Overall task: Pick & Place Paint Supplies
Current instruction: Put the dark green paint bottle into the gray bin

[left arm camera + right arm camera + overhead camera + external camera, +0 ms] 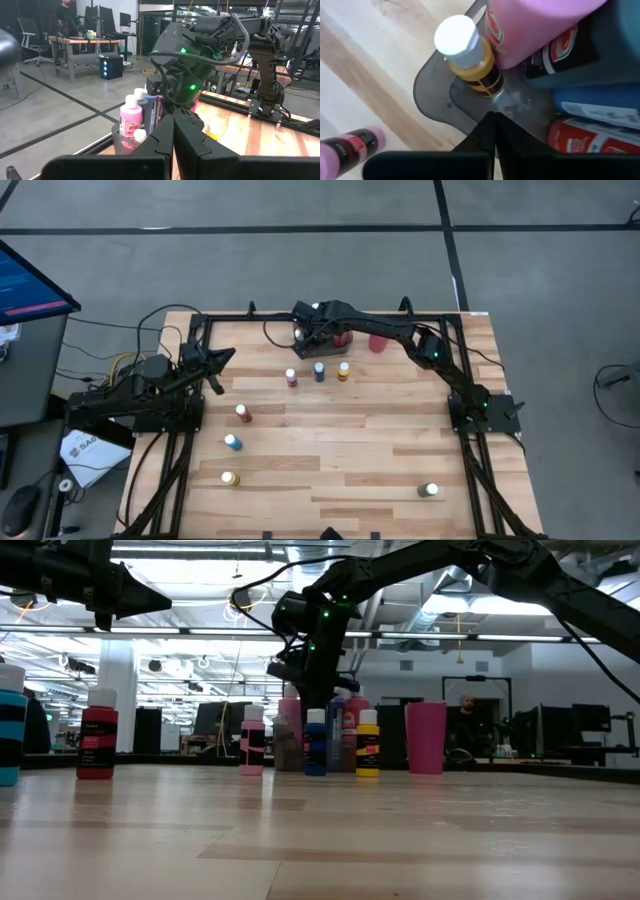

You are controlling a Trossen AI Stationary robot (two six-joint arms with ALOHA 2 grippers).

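Grey tray in the high view lay mostly under the right arm; its contents could not be counted there. Right gripper fingers met at the tips in its wrist view, the thin tray wall between them. Pink bottle and blue bottle were cut by that picture's edges; the labels were unreadable. Pink cup in the low view hid whatever stood behind it. Blue bottle ran off the edge. Corner bottle was too small for its colour to be told. Person at a far desk was only partly seen.
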